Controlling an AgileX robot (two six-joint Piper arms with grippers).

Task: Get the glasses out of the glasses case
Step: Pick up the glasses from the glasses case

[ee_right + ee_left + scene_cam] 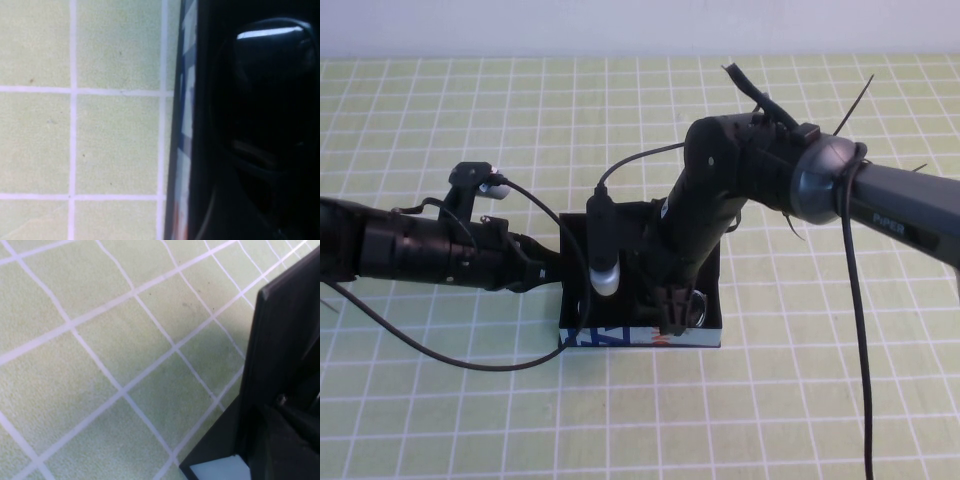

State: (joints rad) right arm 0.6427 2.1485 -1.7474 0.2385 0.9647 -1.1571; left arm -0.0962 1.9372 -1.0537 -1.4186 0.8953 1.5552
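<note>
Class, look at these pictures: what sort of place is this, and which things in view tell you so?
Probably a robot test bench, not a home. A green gridded mat covers the table; the left gripper is at the case's left side and the right gripper reaches down into it; the wall is bare.

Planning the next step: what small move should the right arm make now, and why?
Probably close the right gripper: it sits down inside the open glasses case, over a glossy dark shape, likely the glasses. The left gripper is at the case's left wall.
</note>
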